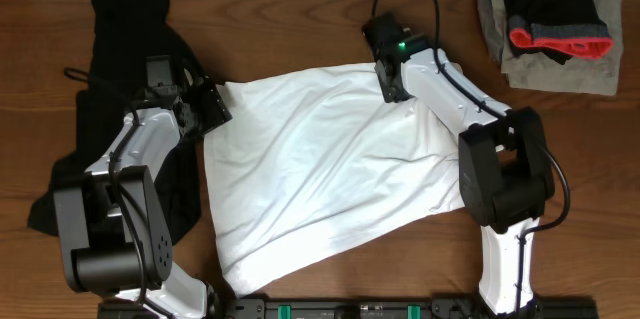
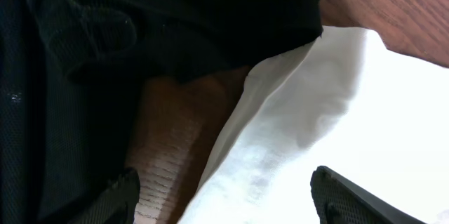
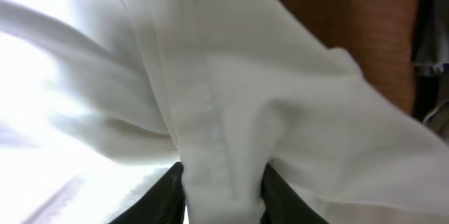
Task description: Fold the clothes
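Observation:
A white garment (image 1: pixel 320 169) lies spread across the middle of the table. My left gripper (image 1: pixel 212 109) is at its upper left corner, open, with the white edge (image 2: pixel 280 133) between its fingers (image 2: pixel 224 199). My right gripper (image 1: pixel 388 84) is at the garment's upper right edge and is closing on a bunched fold of the white cloth (image 3: pixel 224 175). A black garment (image 1: pixel 120 89) lies at the left, partly under my left arm, and fills the top of the left wrist view (image 2: pixel 140 27).
A stack of folded clothes sits at the back right corner: a grey piece (image 1: pixel 545 64) with a black and red piece (image 1: pixel 555 9) on top. Bare wooden table (image 1: pixel 300 19) lies behind the white garment.

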Action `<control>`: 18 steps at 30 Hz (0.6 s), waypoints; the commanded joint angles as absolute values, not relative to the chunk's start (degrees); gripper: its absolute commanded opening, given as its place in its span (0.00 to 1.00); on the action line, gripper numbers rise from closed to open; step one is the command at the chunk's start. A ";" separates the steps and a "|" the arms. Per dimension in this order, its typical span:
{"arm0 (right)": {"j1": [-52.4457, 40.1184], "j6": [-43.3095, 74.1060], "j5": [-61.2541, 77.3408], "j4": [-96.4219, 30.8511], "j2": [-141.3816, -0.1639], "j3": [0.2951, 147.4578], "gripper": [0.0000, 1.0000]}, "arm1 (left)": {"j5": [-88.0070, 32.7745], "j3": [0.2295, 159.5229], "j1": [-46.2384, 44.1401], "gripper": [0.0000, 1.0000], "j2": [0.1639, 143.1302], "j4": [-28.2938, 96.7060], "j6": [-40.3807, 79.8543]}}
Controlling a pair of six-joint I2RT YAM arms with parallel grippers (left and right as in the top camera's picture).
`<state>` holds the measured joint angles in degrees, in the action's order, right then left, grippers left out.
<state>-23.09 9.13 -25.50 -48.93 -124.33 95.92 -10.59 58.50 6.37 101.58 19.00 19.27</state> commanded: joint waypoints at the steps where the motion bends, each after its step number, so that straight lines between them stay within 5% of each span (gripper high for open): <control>1: -22.79 7.60 -25.89 -49.08 -124.29 97.08 0.26 | -10.90 59.68 6.46 0.80 102.24 18.81 19.09; 6: -22.74 7.60 -25.91 -48.97 -124.29 97.08 0.01 | -10.92 59.68 6.46 0.79 102.24 18.79 19.09; 18: -18.52 6.28 -15.88 -52.25 -122.02 103.59 0.01 | -10.57 64.07 5.74 0.75 100.44 17.96 8.84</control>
<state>-21.02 7.31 -20.43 -51.37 -124.33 100.29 -10.55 61.08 6.26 101.58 17.80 13.17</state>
